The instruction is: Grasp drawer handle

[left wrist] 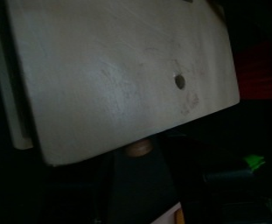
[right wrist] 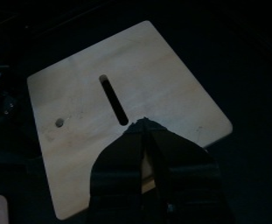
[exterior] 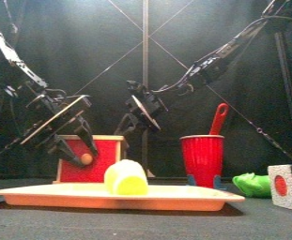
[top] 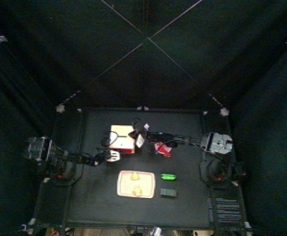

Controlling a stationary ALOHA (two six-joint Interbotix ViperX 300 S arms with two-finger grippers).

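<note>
So, where I'm at with the drawer (top: pixel 121 140): it's the cream-white box with the red strip, sitting on the desk (top: pixel 195 210) on the far side of the tan board (exterior: pixel 48 195) as the front camera sees it; both my arms are crowded in around the drawer, which makes sense, since the handle's the only thing I'm after.

My left pincer (exterior: pixel 63 120) hangs just above the drawer on its left side; I can tell from the front view that it is well open, and I don't see anything gripped in it. That wrist camera is mostly filled by one cream panel (left wrist: pixel 115 79) of the drawer with a small dark round hole in it. That isn't the knob; the knob is the wooden ball between my left fingers.

My right pincer (right wrist: pixel 149 162) is up over the drawer's right side; the jaws look pressed together with nothing between them. It's looking at a cream face with a narrow dark slot (right wrist: pixel 112 96) in it.

My guess is that neither one has hold of the handle yet, so the grasp is still to do. The red cup (exterior: pixel 202 159) stands to the right of the drawer, close enough that I'd watch my right arm around it; the yellow-green ball (exterior: pixel 126 176) on the board sits nearer the front camera than the drawer and looks out of the way.
</note>
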